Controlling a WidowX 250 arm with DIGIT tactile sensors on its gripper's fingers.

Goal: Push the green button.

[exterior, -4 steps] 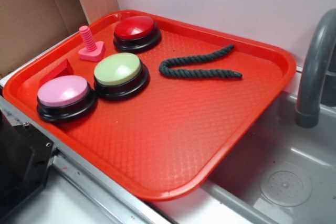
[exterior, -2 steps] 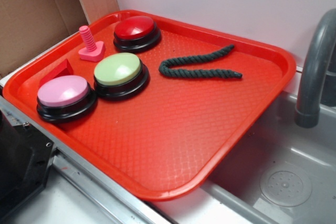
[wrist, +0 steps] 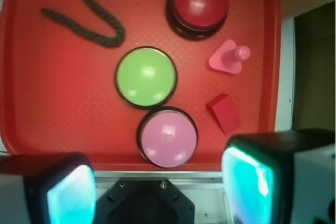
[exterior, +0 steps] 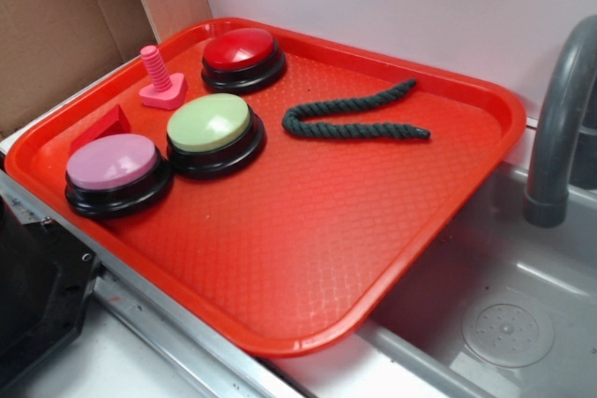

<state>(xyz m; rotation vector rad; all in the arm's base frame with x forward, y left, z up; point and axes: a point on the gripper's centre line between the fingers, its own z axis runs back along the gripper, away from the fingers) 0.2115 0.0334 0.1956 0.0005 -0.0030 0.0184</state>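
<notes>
My two fingers [wrist: 71,192] have black plastic shells with glossy, pale teal pads. Below me the red tray [exterior: 308,240] looks like hard plastic, its floor stamped with a fine rough diamond grain, its rim smooth. The green button [exterior: 209,122] has a smooth, faintly shiny plastic dome on a glossy black base. The dark green rope [exterior: 354,118] is twisted matt cord. The sink [exterior: 522,323] looks like dull grey plastic, and cardboard [exterior: 56,34] stands matt behind the tray.

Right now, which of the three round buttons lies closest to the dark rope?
The green button; the red button at the tray's far end is farther, and the pink button is clearly farthest.
</notes>
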